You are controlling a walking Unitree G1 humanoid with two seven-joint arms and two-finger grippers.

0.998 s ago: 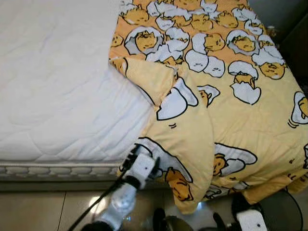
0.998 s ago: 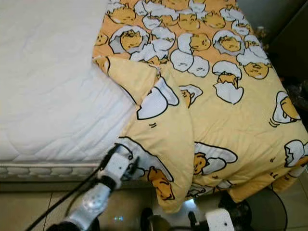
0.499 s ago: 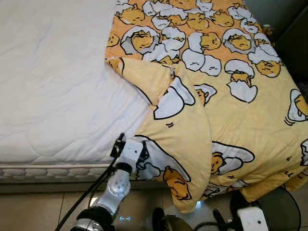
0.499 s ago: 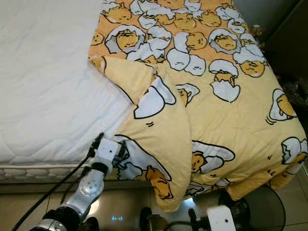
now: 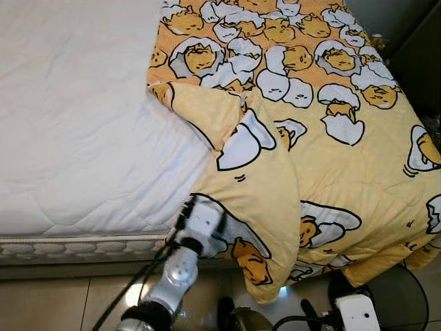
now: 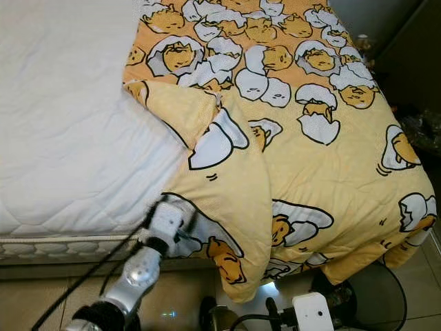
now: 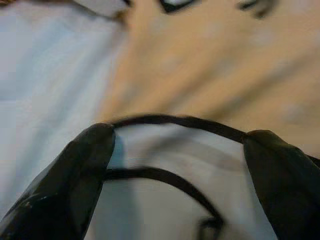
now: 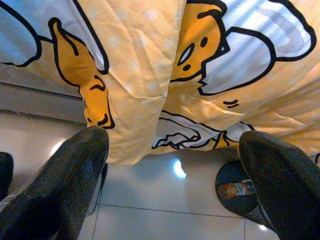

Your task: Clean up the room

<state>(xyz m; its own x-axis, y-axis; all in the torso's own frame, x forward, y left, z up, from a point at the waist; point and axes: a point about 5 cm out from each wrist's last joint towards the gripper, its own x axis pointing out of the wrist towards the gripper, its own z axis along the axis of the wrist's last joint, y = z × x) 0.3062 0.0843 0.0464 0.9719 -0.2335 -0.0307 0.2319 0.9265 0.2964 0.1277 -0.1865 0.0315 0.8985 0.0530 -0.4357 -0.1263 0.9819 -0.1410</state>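
A yellow blanket (image 5: 331, 158) printed with cartoon eggs covers the right half of the bed, and one corner (image 5: 234, 134) is folded back over itself. The bare white mattress (image 5: 76, 124) lies to its left. My left gripper (image 5: 209, 224) is at the bed's front edge, against the blanket's hanging fold. In the left wrist view the left gripper (image 7: 180, 145) is open, with blurred blanket fabric close between the fingers. My right gripper (image 8: 175, 142) is open and well above the floor, facing the blanket's hanging hem (image 8: 145, 125); its wrist (image 5: 355, 314) is in front of the bed's right corner.
Glossy tiled floor (image 5: 55, 300) runs along the bed's front. A dark round base (image 5: 406, 296) stands on the floor at the lower right. Dark furniture (image 5: 424, 55) stands beyond the bed's right side. The mattress's quilted front edge (image 5: 76, 247) faces me.
The left gripper swung a little left along the mattress edge, then back right against the blanket's fold. The view shifted slightly. The blanket lies as before.
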